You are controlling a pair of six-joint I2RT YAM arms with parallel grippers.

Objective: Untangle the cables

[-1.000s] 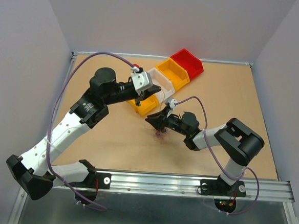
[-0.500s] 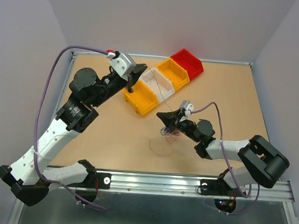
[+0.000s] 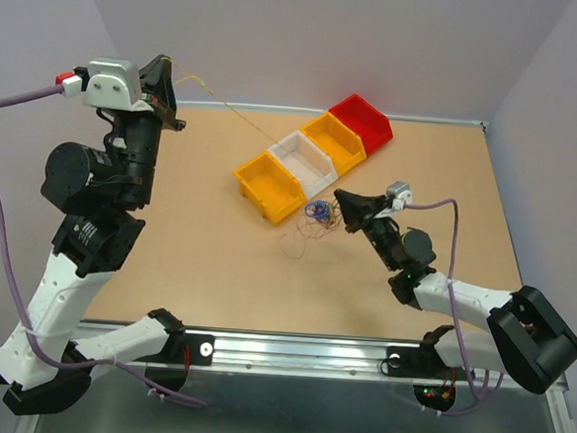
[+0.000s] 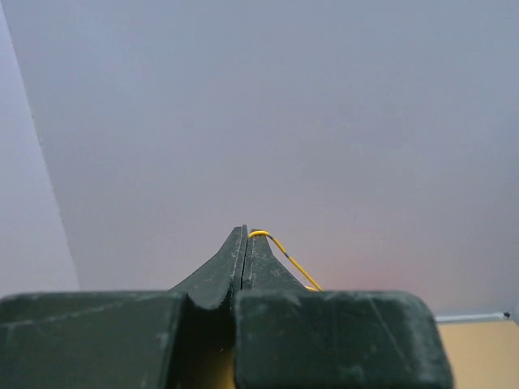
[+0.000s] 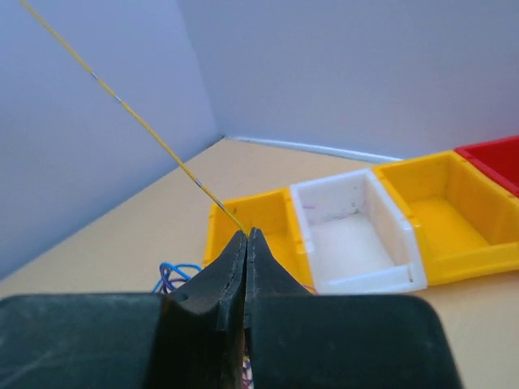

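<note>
Over the desk's far-left corner the left claw hangs high, pinched tight on a yellow strand. The strand runs taut down over the row of bins to the right claw, likewise clamped on it, just beside the wad of cables lying mid-desk.

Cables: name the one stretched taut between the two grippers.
The yellow-orange cable. It runs in a straight line from the shut left gripper to the shut right gripper. The blue and other cables lie slack in a loose wad.
</note>
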